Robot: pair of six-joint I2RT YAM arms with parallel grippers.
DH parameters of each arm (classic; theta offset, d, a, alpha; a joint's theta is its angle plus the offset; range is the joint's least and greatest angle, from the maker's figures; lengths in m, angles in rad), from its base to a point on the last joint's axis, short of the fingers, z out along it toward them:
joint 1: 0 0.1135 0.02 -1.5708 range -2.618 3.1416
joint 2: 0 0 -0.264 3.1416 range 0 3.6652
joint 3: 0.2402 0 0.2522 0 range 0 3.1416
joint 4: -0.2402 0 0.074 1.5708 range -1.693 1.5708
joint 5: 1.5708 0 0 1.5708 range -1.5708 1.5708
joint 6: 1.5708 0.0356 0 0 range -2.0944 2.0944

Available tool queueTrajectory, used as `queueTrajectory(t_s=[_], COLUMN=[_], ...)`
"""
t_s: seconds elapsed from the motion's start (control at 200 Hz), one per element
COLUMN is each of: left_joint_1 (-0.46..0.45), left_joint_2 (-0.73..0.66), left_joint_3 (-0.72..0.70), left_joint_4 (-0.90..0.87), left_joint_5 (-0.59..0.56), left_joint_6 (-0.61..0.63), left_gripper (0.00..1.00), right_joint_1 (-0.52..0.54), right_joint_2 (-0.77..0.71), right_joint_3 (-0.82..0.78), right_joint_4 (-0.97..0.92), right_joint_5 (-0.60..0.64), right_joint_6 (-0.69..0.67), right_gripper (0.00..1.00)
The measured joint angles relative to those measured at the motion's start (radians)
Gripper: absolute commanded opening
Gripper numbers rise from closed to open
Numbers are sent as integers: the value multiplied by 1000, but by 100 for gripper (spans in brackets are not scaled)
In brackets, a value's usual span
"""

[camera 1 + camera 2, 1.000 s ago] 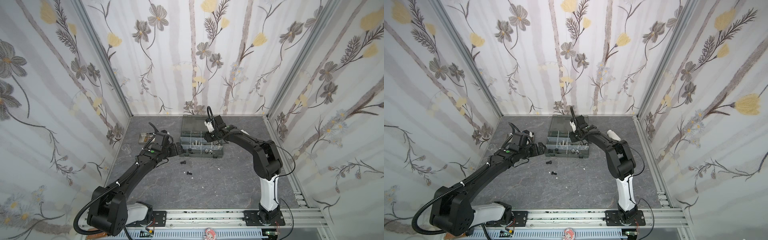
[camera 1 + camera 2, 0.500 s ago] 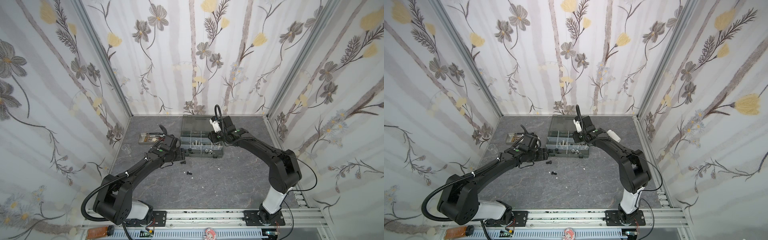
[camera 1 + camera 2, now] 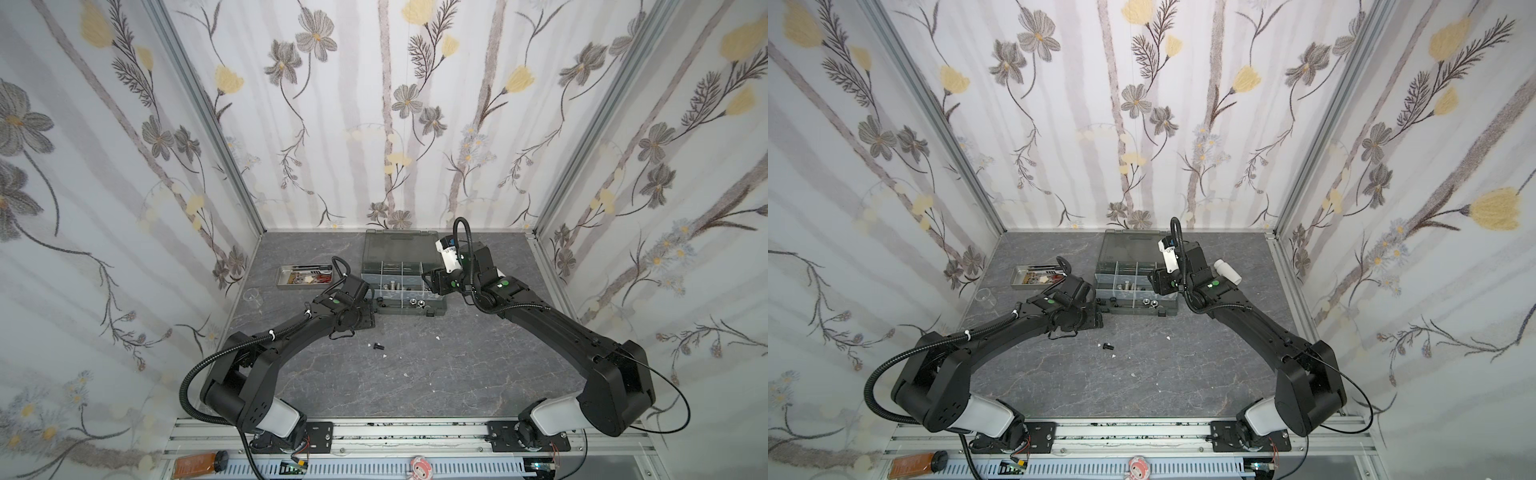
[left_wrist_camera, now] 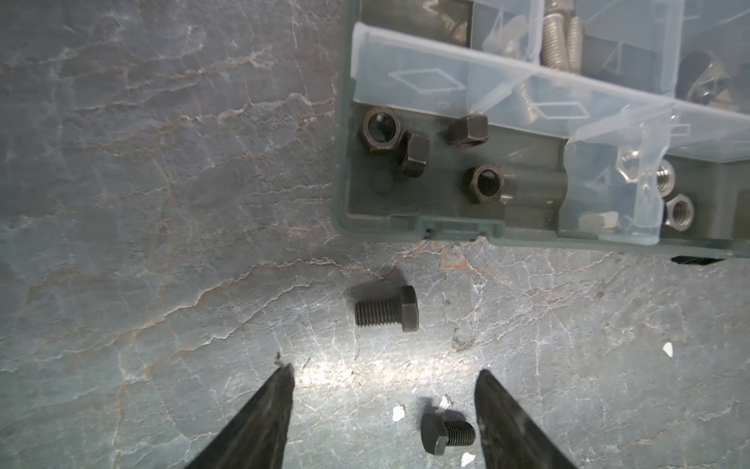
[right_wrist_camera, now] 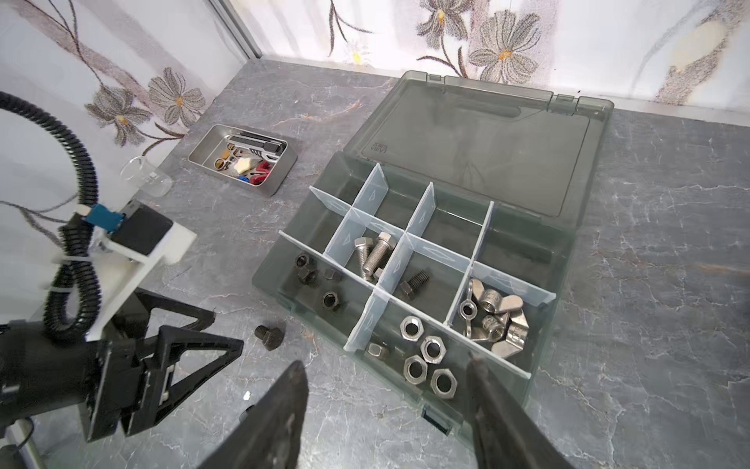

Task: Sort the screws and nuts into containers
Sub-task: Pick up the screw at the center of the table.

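Note:
The containers are compartments of a dark grey organizer box [image 5: 539, 260] [image 3: 372, 253] with its lid open. They hold black nuts [image 5: 320, 284] [image 4: 483, 182], silver screws [image 5: 373, 251], one black screw [image 5: 414, 284], silver nuts [image 5: 426, 357] and wing nuts [image 5: 493, 320]. Two black screws lie on the table: one by the box's front left corner [image 4: 385, 309] [image 5: 268, 336], one further out [image 4: 446, 433] [image 3: 377, 345]. My left gripper [image 4: 383, 369] [image 5: 228, 329] is open and empty beside the nearer screw. My right gripper [image 5: 385, 361] [image 3: 428, 282] hangs open and empty over the box's front right edge.
A shallow steel tray [image 3: 284, 279] [image 5: 280, 178] of small tools stands left of the box, with a small clear beaker [image 3: 253, 296] [image 5: 146, 176] in front of it. A white bottle [image 3: 1226, 271] lies behind my right arm. White chips dot the table.
My right gripper's jaws have opened and it has drawn back a little toward the box's front edge. My left gripper has moved right, toward the screw by the box's front left corner.

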Motion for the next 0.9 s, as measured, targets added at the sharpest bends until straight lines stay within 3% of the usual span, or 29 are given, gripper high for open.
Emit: queueTrajectory(t_s=[0.45,0.899], left_joint_1=[-10,-11], left_joint_2=[147,243], left_joint_3=[32,92], left_joint_4=[16,38], left_joint_5=[-20,-39], left_joint_6=[-20,-27], left_gripper=[71,62], right_joint_1=[9,11], right_joint_2=[-101,-113], right_joint_3=[-112,-132], right_joint_4=[49,67], right_joint_5=[-22,-26], right_joint_6=[5,5], right_gripper=[70,70])
